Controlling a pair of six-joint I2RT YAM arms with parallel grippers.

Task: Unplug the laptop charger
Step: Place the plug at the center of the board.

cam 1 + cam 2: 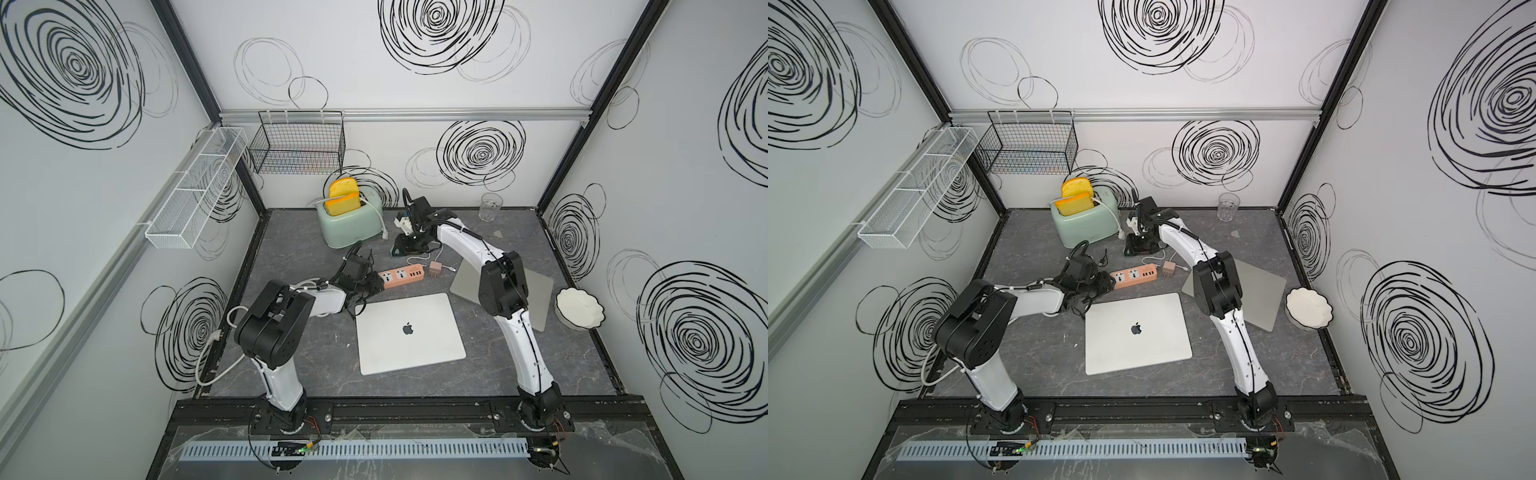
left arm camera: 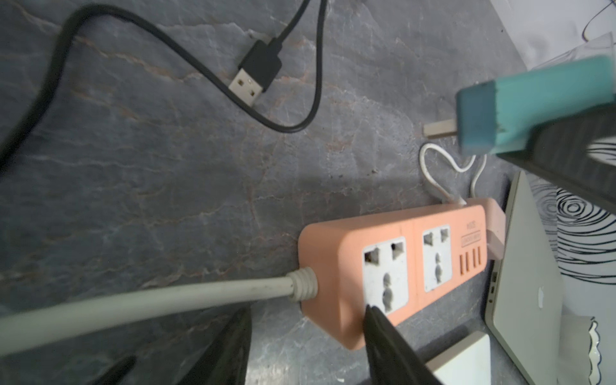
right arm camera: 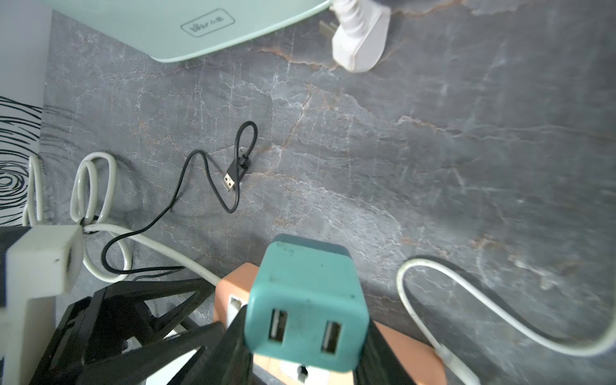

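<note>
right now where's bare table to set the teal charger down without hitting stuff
Bare table between the silver laptop and the front rail; also right of the glass. Crowded between toaster and power strip: USB cable, toaster plug.

A laptop point(image 1: 409, 332) lies mid-way across the table point(image 1: 316, 370), with a power strip point(image 1: 401, 276) just behind it and an adapter point(image 1: 435, 270) at the strip's right end. The charger point(image 3: 306, 300) hangs above the strip. A toaster point(image 1: 349, 222) stands at the back and a glass point(image 1: 490, 206) back right. A second laptop point(image 1: 540, 291) and a bowl point(image 1: 579, 309) sit to the right.
</note>
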